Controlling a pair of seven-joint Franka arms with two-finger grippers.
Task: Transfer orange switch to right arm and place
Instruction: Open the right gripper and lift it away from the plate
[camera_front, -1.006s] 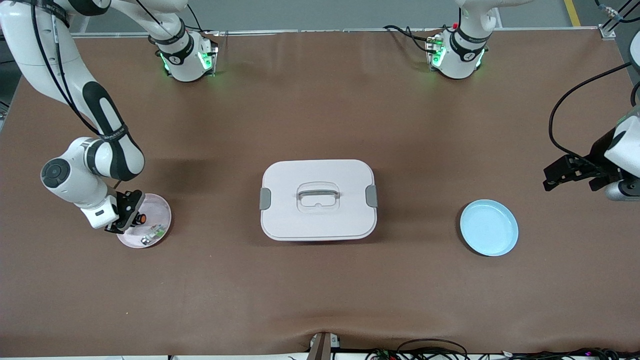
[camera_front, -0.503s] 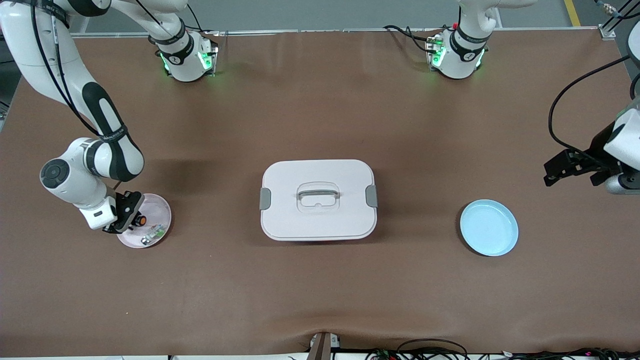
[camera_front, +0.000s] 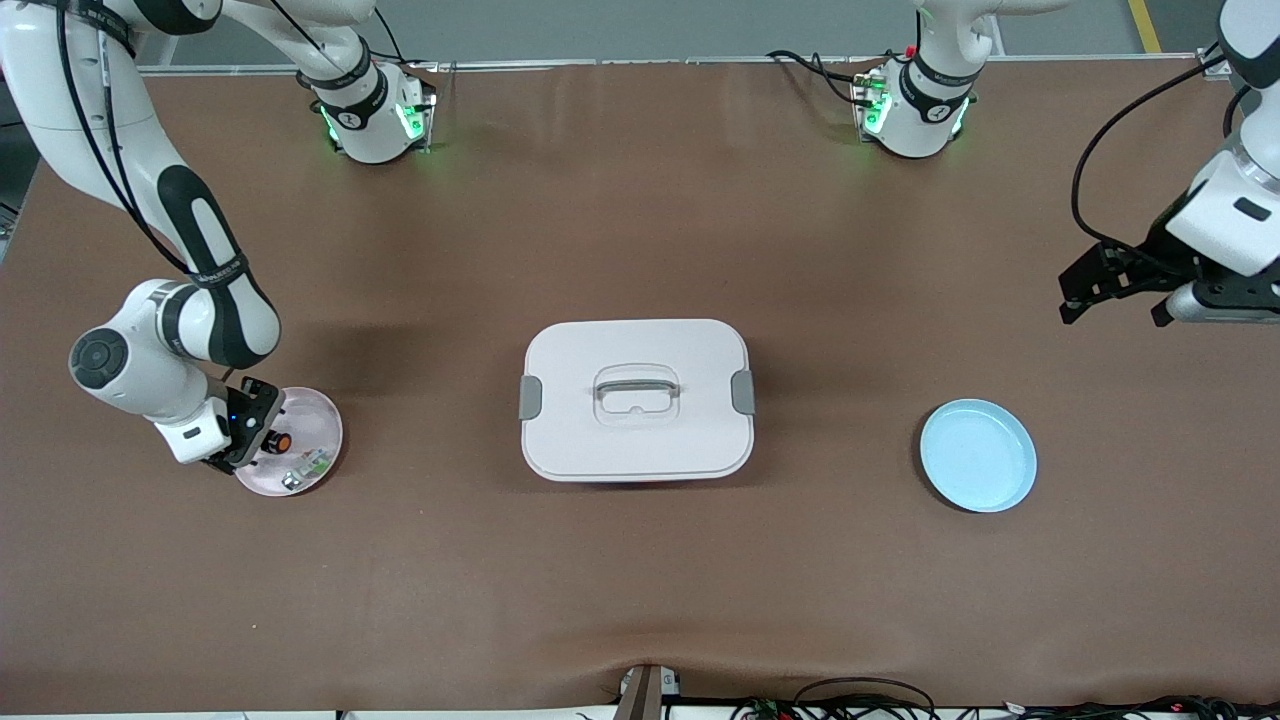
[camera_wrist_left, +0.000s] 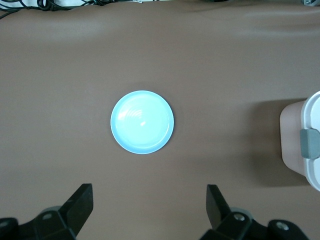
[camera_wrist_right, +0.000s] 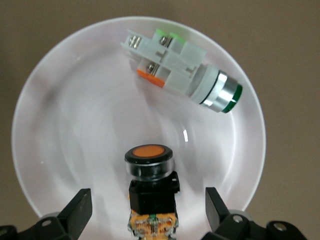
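Observation:
The orange switch (camera_front: 283, 440) lies on a pale pink plate (camera_front: 326, 418) at the right arm's end of the table. In the right wrist view the switch (camera_wrist_right: 149, 172) shows its orange cap and black body. My right gripper (camera_front: 247, 430) is low over the plate. It is open, with a finger on each side of the switch's body (camera_wrist_right: 148, 201), not touching it. My left gripper (camera_front: 1110, 297) is open and empty, up in the air over bare table at the left arm's end (camera_wrist_left: 149, 196).
A green-and-white part (camera_front: 308, 465) lies on the same pink plate (camera_wrist_right: 75, 125), beside the switch (camera_wrist_right: 182, 70). A white lidded box (camera_front: 636, 400) stands mid-table. An empty light blue plate (camera_front: 978, 455) sits toward the left arm's end (camera_wrist_left: 142, 121).
My left gripper has risen and moved toward the robots' bases, away from the blue plate. My right gripper has shifted slightly over the pink plate; the switch has stayed put.

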